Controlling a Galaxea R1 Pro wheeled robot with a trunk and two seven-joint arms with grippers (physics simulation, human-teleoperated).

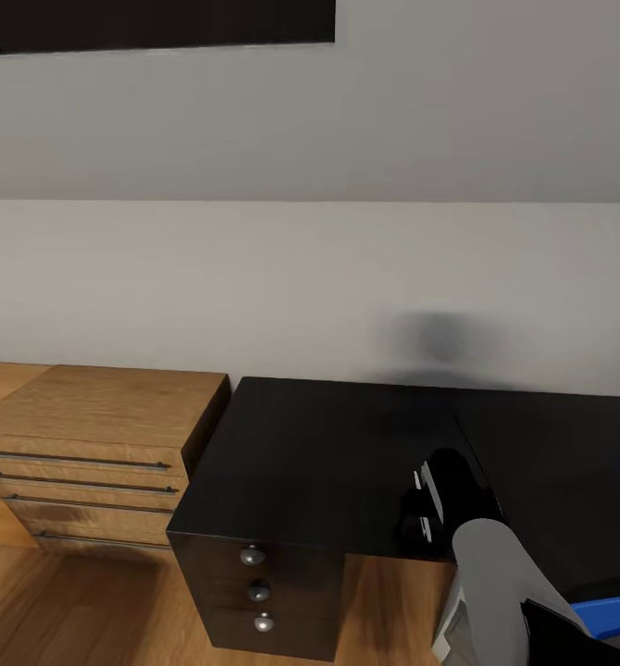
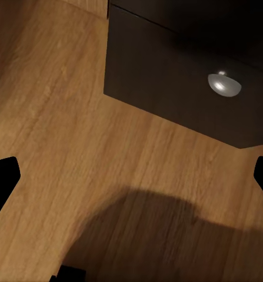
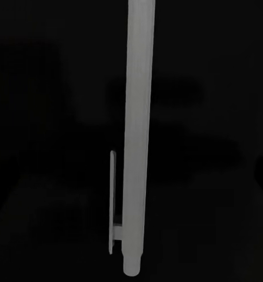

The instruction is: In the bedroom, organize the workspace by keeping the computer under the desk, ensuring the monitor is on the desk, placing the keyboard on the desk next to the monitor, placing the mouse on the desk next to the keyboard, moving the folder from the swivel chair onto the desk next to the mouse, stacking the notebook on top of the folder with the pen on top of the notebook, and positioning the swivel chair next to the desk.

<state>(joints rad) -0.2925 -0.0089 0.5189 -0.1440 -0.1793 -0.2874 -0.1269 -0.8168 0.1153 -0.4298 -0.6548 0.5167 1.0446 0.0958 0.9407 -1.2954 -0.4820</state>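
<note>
A: Where is your pen (image 3: 137, 135)?
B: In the right wrist view it fills the middle as a long pale stick over the black top of the desk (image 3: 43, 117). Its long axis runs straight up and down the frame, the clip low on its left side and the clipped end at the lower edge.
A: Has your right gripper (image 1: 427, 504) got hold of it?
B: No. In the head view it sits lower right of centre, dark against the desk (image 1: 328, 453), and neither its jaws nor the pen can be made out there.
A: And your left gripper (image 2: 131, 179)?
B: Wide open and holding nothing. Its dark fingertips (image 2: 2, 179) sit at the far left and right edges, above the wooden floor (image 2: 78, 147) beside a black drawer unit (image 2: 166, 82) with a round silver knob (image 2: 224, 84).
A: Anything else?
B: A strip of blue (image 1: 611, 612) shows at the lower right edge, and a light wooden drawer chest (image 1: 88, 444) touches the desk at the left.
</note>
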